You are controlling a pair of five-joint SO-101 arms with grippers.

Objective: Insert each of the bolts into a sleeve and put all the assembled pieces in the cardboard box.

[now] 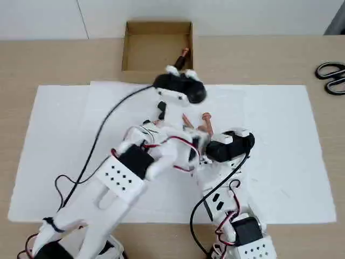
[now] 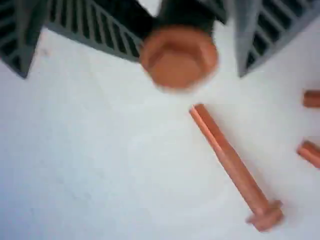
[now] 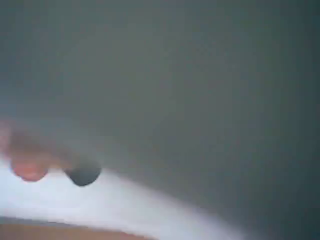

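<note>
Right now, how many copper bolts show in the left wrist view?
4 bolts: one in the right gripper, one lying on the paper, two cut off at the picture's edge; more may be hidden.

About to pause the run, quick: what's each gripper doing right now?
Left gripper: open around a bolt, its head facing the wrist camera.
Right gripper: holding that bolt.

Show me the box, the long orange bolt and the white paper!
cardboard box [image 1: 153, 51]: high view, bare floor.
long orange bolt [image 2: 230, 162]: left wrist view, middle of shaft.
white paper [image 1: 280, 162]: high view, bare patch.
</note>
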